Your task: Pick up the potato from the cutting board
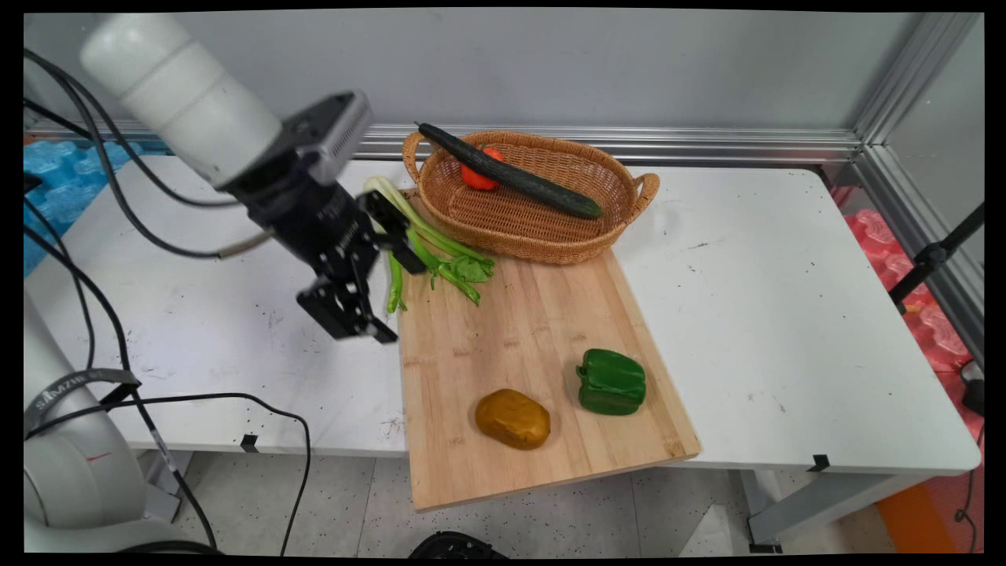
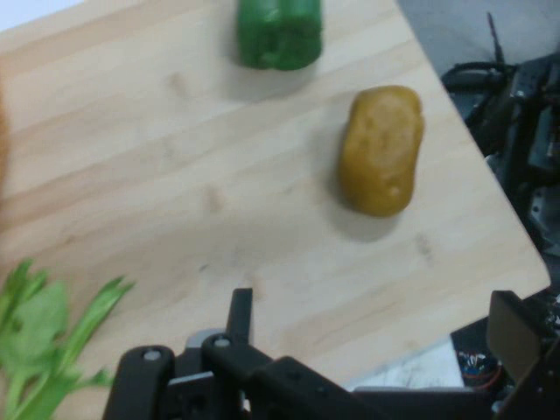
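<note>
Above the left edge of the cutting board (image 1: 534, 369), the tool (image 1: 377, 287) was held with jaws spread wide and nothing between them. Celery (image 1: 428, 251) lay just beside it. Farther off, a potato (image 2: 381, 149) and green pepper (image 2: 280, 33) were seen, and beyond the celery a basket (image 1: 526, 228) with a cucumber (image 1: 511, 171).

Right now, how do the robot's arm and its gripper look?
The arm is white, made of round, smooth links. The gripper is black, with two fingers on a jointed linkage. A grey ribbed camera box sits on the wrist. Black cables hang from the arm.
</note>
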Robot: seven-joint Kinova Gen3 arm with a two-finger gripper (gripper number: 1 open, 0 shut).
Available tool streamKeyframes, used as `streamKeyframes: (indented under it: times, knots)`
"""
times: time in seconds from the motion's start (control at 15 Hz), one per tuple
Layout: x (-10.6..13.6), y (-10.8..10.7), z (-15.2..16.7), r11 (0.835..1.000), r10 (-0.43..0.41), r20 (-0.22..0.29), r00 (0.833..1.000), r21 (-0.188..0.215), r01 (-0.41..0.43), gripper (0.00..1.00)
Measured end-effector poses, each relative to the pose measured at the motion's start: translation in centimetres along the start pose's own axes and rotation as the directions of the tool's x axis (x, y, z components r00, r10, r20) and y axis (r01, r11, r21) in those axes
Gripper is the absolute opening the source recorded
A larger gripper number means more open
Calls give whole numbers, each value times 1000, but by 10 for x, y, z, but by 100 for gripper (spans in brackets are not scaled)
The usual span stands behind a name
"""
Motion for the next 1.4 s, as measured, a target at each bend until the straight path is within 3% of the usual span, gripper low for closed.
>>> streamKeyframes:
  times: [0.8, 1.4]
  knots:
    - [50, 19, 108, 992, 106, 29, 994, -65, -104, 100]
    - [63, 16, 175, 992, 98, 91, 991, -84, -90, 100]
